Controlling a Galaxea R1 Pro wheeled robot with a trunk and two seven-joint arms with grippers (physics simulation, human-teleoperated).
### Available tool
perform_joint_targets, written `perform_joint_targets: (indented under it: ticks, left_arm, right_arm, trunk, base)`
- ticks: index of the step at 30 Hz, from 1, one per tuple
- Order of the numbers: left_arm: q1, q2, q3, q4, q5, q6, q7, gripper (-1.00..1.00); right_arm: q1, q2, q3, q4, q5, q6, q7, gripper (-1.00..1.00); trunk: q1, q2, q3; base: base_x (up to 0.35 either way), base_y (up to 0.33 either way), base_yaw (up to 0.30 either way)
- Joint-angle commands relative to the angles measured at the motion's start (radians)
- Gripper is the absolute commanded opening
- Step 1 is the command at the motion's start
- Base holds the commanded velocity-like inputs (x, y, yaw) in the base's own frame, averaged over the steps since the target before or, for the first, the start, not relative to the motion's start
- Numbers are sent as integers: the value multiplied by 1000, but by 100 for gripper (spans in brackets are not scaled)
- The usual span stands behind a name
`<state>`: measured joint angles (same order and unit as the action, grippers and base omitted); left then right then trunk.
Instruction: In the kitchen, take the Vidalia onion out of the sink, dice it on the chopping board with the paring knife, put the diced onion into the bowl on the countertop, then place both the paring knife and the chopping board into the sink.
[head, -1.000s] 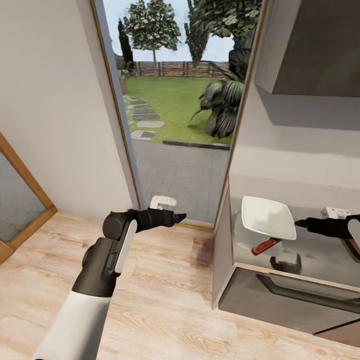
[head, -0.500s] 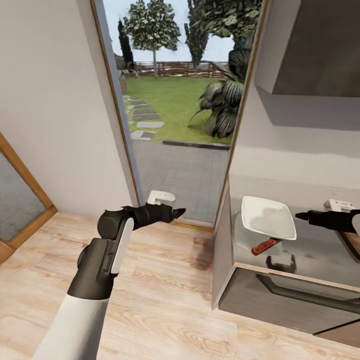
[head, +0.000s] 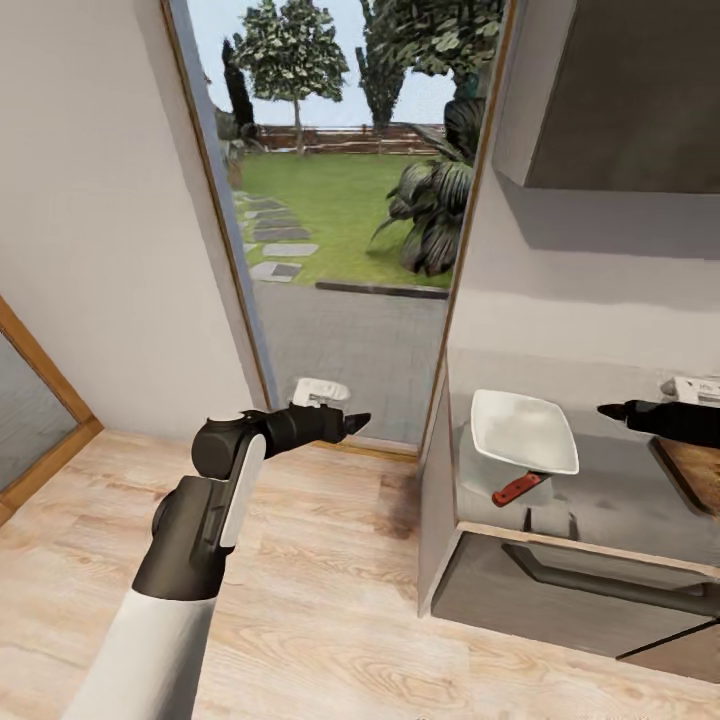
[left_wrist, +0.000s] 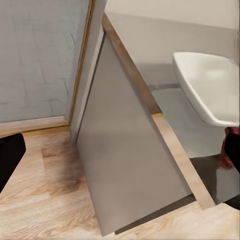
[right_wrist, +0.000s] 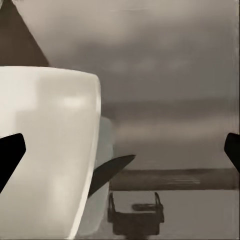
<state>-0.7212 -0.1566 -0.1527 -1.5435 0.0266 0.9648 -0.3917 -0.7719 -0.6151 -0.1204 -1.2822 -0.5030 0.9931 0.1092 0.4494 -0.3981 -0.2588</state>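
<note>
A tall glazed doorway (head: 330, 220) serves as landmark. Beyond it lie a grey paved strip (head: 350, 350), a green lawn (head: 320, 190) with stepping stones (head: 275, 235), trees (head: 295, 60), a dark leafy shrub (head: 435, 215) and a wooden fence (head: 320, 138). Left of the doorway, a plain pale wall (head: 90, 220); further left, a wood-framed panel (head: 30, 400).

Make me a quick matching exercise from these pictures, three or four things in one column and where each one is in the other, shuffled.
Things:
1. bowl
2. paring knife
3. left gripper
4. chopping board

Places:
A. over the wood floor by the doorway
B. at the head view's right edge, on the countertop
C. on the countertop near its end by the doorway
D. at the bowl's front rim, red handle sticking out

Pairs: 1-C, 2-D, 3-A, 4-B
</note>
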Motion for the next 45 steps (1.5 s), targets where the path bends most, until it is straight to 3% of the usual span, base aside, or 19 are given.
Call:
perform_joint_targets:
  ticks: [1,15,21,40,45]
  left_arm:
    - [-1,-1,1,-1,3,6,-1,100]
    - [-1,2,15,0,2,7,0,100]
    - [-1,2,21,0,2,8,0,100]
    - [-1,2,22,0,2,8,0,100]
    - [0,2,21,0,2,8,0,100]
  right_arm:
    - [-1,0,-4,-1,10,6,10,100]
    - [-1,0,-14,0,10,11,10,100]
    - [-1,0,-15,0,10,11,10,100]
    - [-1,0,-16,0,15,9,5,100]
    - [-1,0,-16,0,16,9,-27,100]
  trunk:
    - [1,-2,-2]
    - [1,-2,-2]
    - [1,-2,-2]
    - [1,-2,-2]
    - [1,-2,-2]
  base:
    - [0,0,-257]
    - [0,9,-273]
    - [0,125,-54]
    - [0,293,-4]
    - [0,315,0]
